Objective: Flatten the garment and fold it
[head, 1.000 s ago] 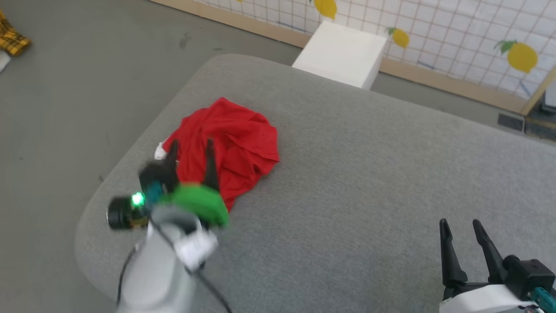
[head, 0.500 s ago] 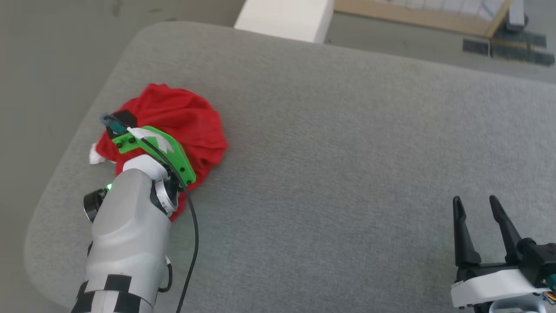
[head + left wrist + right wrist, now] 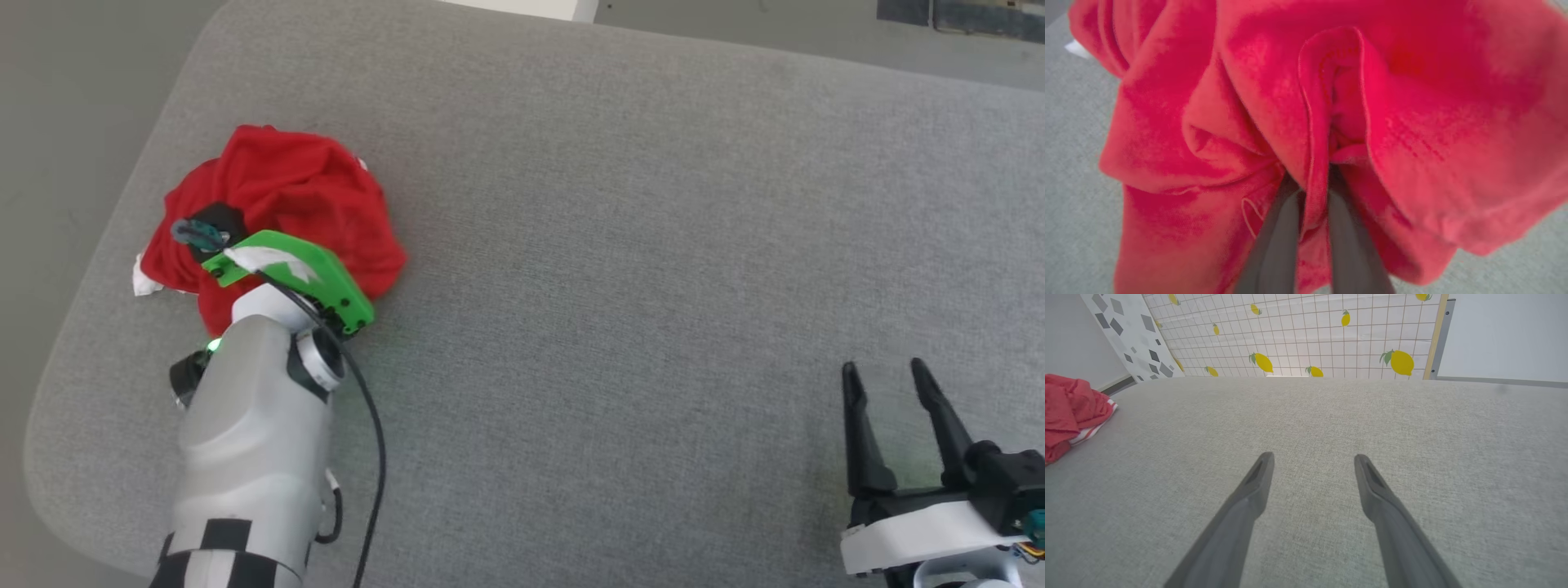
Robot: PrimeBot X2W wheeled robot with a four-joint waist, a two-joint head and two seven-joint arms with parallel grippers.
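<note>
**While the right pincer sits empty, the left one has a pinch of red jersey**

Since the garment (image 3: 294,184) is bunched up in a crumpled heap, you can't really read any shape in it. It's lying on the grey cushion (image 3: 653,245), close to the left edge and up toward the far left corner. A little white bit (image 3: 145,282) pokes out on the side nearest that edge, and the right wrist view catches some red-white striped trim (image 3: 1090,430) along the bottom of the pile.

Left pincer (image 3: 1312,196) is down in the heap, on its near side. Its two fingers are squeezed nearly together with a raised fold of red cloth clamped between them. From the head view the green wrist bracket (image 3: 302,273) covers the fingers.

Right pincer (image 3: 884,369) is over by the near right part of the cushion, well apart from the garment, fingers spread wide with nothing between them, just bare grey fabric underneath.
</note>
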